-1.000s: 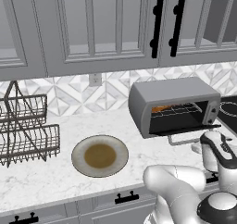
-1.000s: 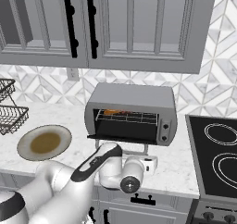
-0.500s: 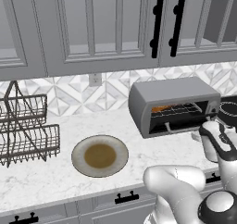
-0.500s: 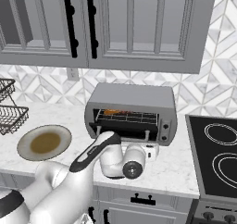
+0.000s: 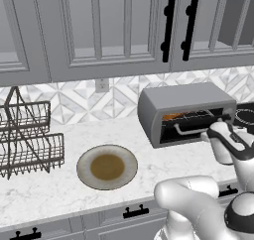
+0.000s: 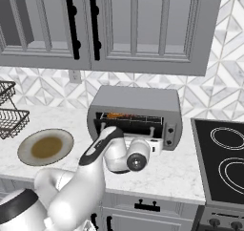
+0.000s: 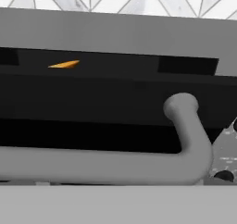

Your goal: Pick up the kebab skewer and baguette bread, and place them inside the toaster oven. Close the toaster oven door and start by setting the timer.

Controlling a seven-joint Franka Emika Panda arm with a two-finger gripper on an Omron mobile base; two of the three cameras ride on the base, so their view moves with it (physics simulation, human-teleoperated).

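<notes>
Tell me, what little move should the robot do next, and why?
Probably keep pushing the wide dark glass toaster oven door up until it shuts. It stands partly closed, its grey bar handle right before the hand, and a golden-orange bread piece already sits inside the grey boxy toaster oven. The round brown plate has no food on it.

toaster oven (image 5: 186, 101): matt grey shell, looks like brushed metal; smooth, no shine
toaster oven door (image 7: 92, 102): dark glass panel, near black, smooth; grey frame
door handle (image 7: 115, 165): rounded grey bar, matt, smooth, metal-like
baguette bread (image 6: 116, 115): golden-orange crust, dull
table (image 5: 54, 189): white marble-look stone with grey veins; smooth
plate (image 5: 107, 166): glazed ceramic look, pale rim, brown centre; slight sheen
dish rack (image 5: 30, 145): thin dark wire metal
cabinets (image 5: 99, 30): grey painted panels, matt; black handles
</notes>
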